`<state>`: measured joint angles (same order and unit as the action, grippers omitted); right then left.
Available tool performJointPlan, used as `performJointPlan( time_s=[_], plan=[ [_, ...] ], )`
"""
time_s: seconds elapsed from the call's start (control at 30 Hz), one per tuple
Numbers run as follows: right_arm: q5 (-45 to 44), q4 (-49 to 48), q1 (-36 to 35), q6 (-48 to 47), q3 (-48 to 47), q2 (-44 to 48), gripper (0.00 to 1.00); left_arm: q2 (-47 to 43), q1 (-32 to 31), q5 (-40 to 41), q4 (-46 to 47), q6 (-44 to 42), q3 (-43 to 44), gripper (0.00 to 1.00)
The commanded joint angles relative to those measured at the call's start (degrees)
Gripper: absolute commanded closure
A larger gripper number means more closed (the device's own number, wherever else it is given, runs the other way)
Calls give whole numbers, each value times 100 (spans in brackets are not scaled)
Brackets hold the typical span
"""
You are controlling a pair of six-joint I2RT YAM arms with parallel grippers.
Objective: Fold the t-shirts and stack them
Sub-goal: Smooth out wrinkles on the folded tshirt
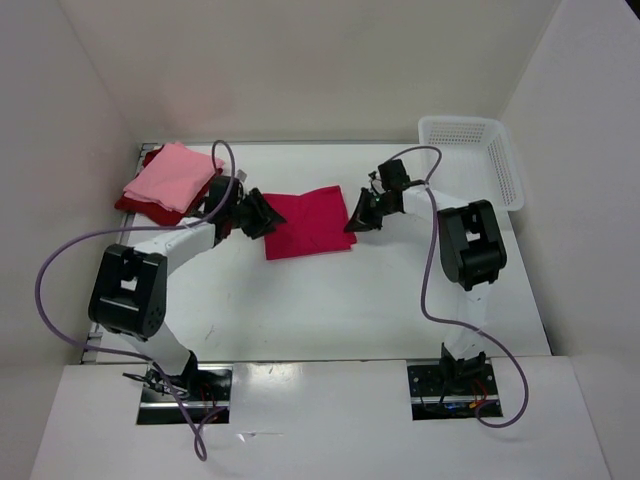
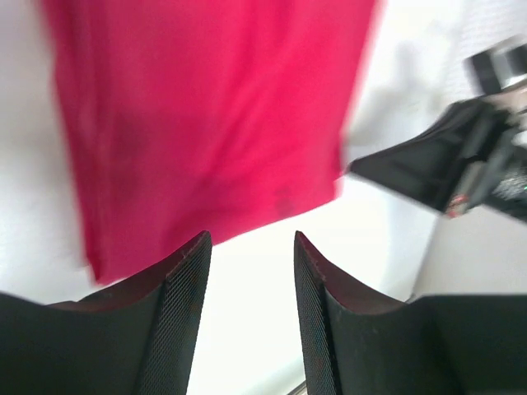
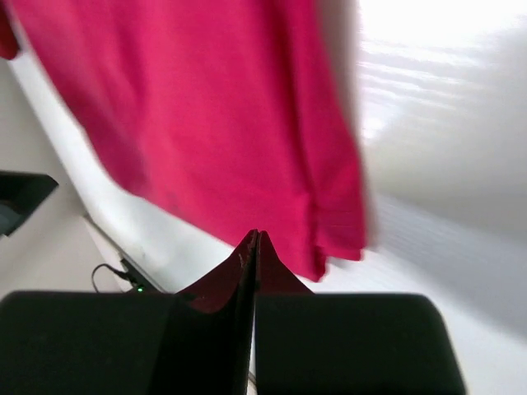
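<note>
Three t-shirts share the far half of the white tabletop [image 1: 330, 300]. The crimson-magenta t-shirt [image 1: 308, 222] lies folded into a flat rectangle near the middle of the far half, flanked by both arms. The left gripper [image 1: 262, 215] sits at the shirt's left edge; seen from its wrist, its fingers [image 2: 185, 288] stand apart with only bare table between them, and the cloth [image 2: 206, 115] lies just beyond their tips. The right gripper [image 1: 355, 218] sits at the shirt's right edge. From its wrist, its two fingers [image 3: 247, 271] are pressed tight together, tips reaching the hem of the shirt [image 3: 214, 107]; whether they pinch any cloth cannot be told. At the far left corner, the light pink t-shirt [image 1: 175, 177] rests folded on top of the dark red t-shirt [image 1: 135, 203], whose edges show beneath it. A white mesh basket [image 1: 480, 150] stands at the far right corner.
</note>
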<state>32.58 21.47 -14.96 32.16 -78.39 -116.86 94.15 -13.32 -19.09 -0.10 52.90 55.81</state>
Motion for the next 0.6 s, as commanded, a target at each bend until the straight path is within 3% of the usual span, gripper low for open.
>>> performJointPlan(
  time_s=[0.0,0.23,0.33,0.57],
  plan=[
    [187,103,-7,-114,-483,297,100,171,136,-76,185,105,570,48],
    [153,-196,-112,422,-2141,-975,100,1989,417,-16,186,-52,2266,48],
    [21,-74,-112,554,-2950,-1696,100,2458,698,-279,378,123,2399,48],
    [-208,366,-112,704,-4193,-2763,100,2626,1032,-77,641,44,2066,48]
  ],
)
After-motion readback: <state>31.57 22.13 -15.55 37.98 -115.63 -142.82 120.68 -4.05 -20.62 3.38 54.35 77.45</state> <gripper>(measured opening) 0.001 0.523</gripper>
